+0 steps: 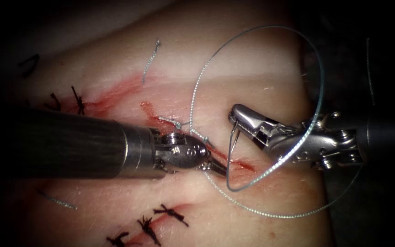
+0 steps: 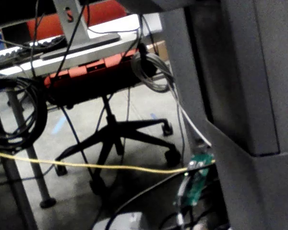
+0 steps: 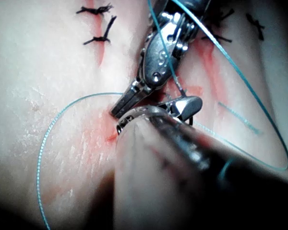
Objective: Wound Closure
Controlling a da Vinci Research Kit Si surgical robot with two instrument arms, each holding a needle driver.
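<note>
The tissue has a red cut running down to the right. My right tool comes in from the right with its jaws shut on the thin curved needle near one end. The needle hangs below the jaws, out of the tissue, just right of the cut. From it the thread sweeps up in a wide loop to a knot on the cut. My left tool lies over the cut, jaws shut and tip on the red line. A second thread loop starts beside them; whether they grip it is unclear. The right wrist view shows the left tool beside my right tool.
Black stitches sit upper left and along the bottom. Loose cut ends of thread lie at the top and lower left. Red fluid stains the tissue left of the knot. Off the bench, an office chair and cables.
</note>
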